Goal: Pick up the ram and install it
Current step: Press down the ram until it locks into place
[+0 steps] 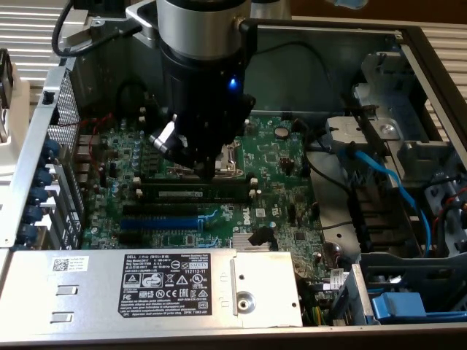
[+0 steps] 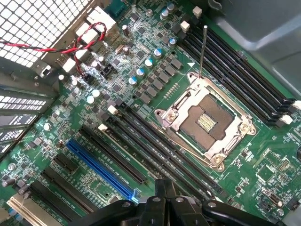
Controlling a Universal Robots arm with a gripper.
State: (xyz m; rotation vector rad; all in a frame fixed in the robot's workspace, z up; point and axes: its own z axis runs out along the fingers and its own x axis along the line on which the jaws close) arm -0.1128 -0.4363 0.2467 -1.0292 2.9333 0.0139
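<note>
The ram [image 1: 193,192], a dark-green stick with a white label strip, stands in a long black slot on the green motherboard [image 1: 281,164], just in front of the CPU socket [image 1: 228,157]. My gripper [image 1: 209,170] hangs right above the ram's top edge, near its middle; I cannot tell whether it touches. In the wrist view the fingers [image 2: 164,187] are pressed together with nothing between them, over the black memory slots [image 2: 141,141] beside the CPU socket [image 2: 207,120].
A blue expansion slot [image 1: 157,221] lies in front of the ram. A grey power-supply box [image 1: 175,284] with a black label closes the near side. Blue cables [image 1: 387,182] and drive brackets stand at the exterior view's right. The case's perforated wall [image 1: 62,109] rises at its left.
</note>
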